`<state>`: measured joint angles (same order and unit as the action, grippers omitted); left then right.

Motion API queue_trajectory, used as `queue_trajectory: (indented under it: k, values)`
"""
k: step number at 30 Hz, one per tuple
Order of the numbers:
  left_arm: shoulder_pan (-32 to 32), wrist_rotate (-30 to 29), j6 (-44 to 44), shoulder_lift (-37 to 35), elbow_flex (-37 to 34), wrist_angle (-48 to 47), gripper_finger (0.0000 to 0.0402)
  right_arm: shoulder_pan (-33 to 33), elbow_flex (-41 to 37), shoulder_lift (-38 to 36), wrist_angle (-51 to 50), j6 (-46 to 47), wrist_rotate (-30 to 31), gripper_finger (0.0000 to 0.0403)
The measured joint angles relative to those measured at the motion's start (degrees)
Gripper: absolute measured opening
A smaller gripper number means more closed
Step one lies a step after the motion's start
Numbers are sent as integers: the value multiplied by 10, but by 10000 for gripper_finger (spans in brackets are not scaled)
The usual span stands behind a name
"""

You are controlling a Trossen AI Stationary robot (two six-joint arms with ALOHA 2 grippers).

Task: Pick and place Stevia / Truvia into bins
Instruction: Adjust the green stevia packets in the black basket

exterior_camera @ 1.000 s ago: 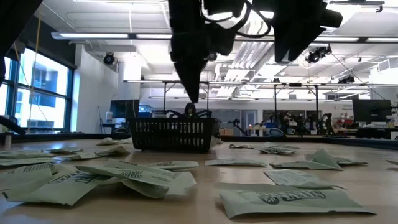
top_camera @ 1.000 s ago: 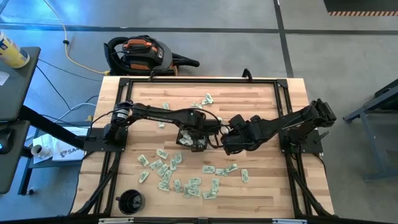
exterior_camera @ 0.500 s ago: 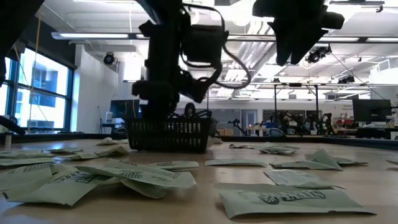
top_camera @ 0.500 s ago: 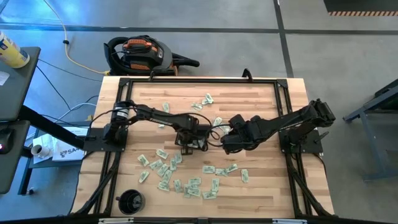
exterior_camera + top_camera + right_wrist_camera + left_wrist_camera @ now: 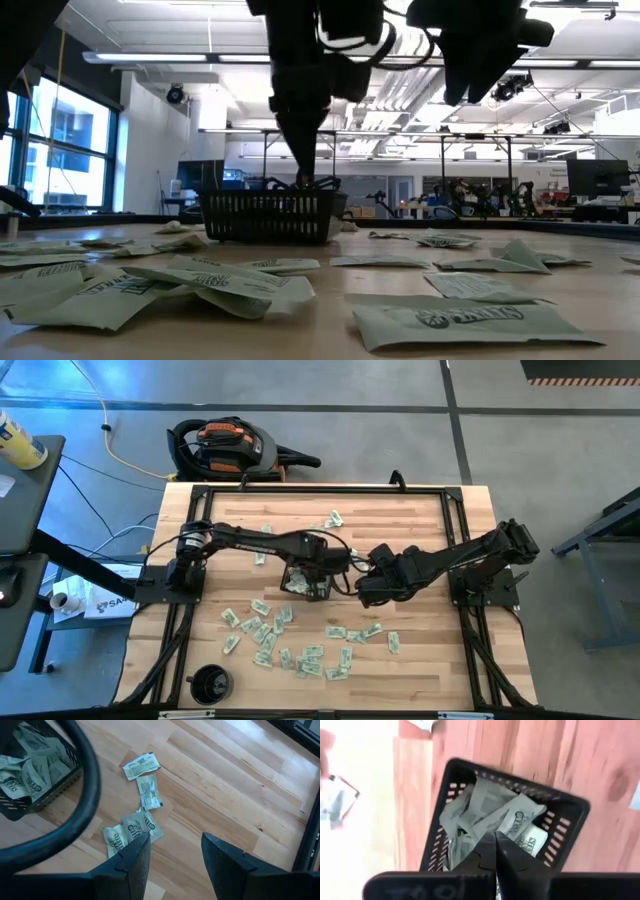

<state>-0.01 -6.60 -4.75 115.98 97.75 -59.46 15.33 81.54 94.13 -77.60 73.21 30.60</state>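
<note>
1. Now the left gripper [image 5: 496, 851] hangs over the tray [image 5: 305, 582] at worktop centre, jaws together and empty; sachets [image 5: 492, 815] already lie inside.
2. Best lift straight up, clear of the mesh wall.
3. Loose sachets [image 5: 270, 635] lie scattered toward 6 o'clock, with open wood around them.
4. Just at 3 o'clock of the tray, the right gripper [image 5: 171, 851] hovers with jaws apart, empty, crowding that side.
</note>
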Motion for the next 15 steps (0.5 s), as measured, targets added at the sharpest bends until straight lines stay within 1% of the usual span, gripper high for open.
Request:
queue_trajectory:
  k: [2, 4, 7, 9, 11, 15]
  values:
    - [0, 1, 1, 0, 1, 9, 23, 0, 0, 0, 0, 0, -4, 169]
    - [0, 3, 1, 2, -7, 13, 24, 0, 0, 0, 0, 0, -6, 169]
    - [0, 3, 1, 3, -33, 32, 46, 0, 0, 0, 0, 0, -7, 169]
    - [0, 5, 0, 3, -62, 73, 62, 0, 0, 0, -2, 0, -7, 169]
    - [1, 10, 0, 4, -97, 116, 67, 0, 0, 0, -2, 0, -8, 169]
    - [13, 13, 2, 4, -158, 200, 54, 0, 0, 0, -5, 0, -9, 169]
